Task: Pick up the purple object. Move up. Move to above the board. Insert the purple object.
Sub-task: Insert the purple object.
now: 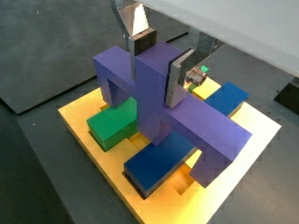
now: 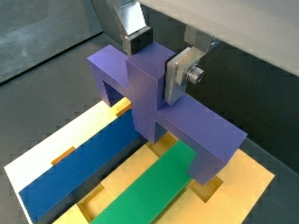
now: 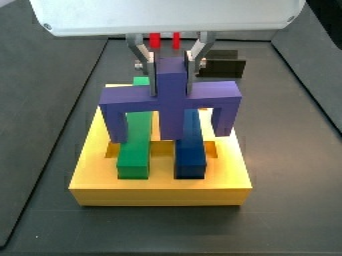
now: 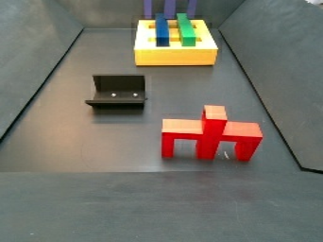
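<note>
the purple object [image 3: 171, 100] is clenched by its upright stem in the gripper [image 1: 163, 61], above the green bar [image 3: 135, 152] and blue bar [image 3: 190, 152] at the middle of the yellow board [image 3: 163, 185]; its legs are not yet seated in the slots. if the legs are slightly off, at 3 or 9 o'clock of their slots, they could be jammed on the board's face as the piece is pressed down; the piece could also be tilted between the pads.

Purple object [image 3: 171, 98]; yellow board [image 3: 160, 178] w/ green bar [image 3: 135, 152], blue bar [image 3: 191, 152].
</note>
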Controlling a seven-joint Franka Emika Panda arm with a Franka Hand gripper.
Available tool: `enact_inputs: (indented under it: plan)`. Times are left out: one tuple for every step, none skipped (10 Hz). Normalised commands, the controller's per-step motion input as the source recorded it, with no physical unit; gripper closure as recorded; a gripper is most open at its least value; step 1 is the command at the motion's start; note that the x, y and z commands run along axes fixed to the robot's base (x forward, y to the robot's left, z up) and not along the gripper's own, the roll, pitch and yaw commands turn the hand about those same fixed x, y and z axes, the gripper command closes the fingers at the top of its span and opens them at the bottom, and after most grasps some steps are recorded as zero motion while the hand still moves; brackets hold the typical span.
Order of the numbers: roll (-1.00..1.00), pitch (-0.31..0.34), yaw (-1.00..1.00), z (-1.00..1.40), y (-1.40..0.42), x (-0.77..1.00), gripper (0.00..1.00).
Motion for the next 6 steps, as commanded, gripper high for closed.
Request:
enact_inputs:
  plan:
    - [0.0,0.0,0.0,-0.05,0.0,-0.1,1.0]
    - [0.0,-0.016,0.0,-0.09,0.0,-0.15,1.0]
    - [0.0,-0.026,0.0,-0.12,0.0,-0.13,1.0]
    - [0.0,-0.013,0.0,-0.12,-0.01,-0.08,1.0]
    - [0.0,-0.05,0.0,-0.21,-0.02,-0.02,1.0]
    - [0.0,-0.056,0.0,-0.27,-0.06,0.0,1.0]
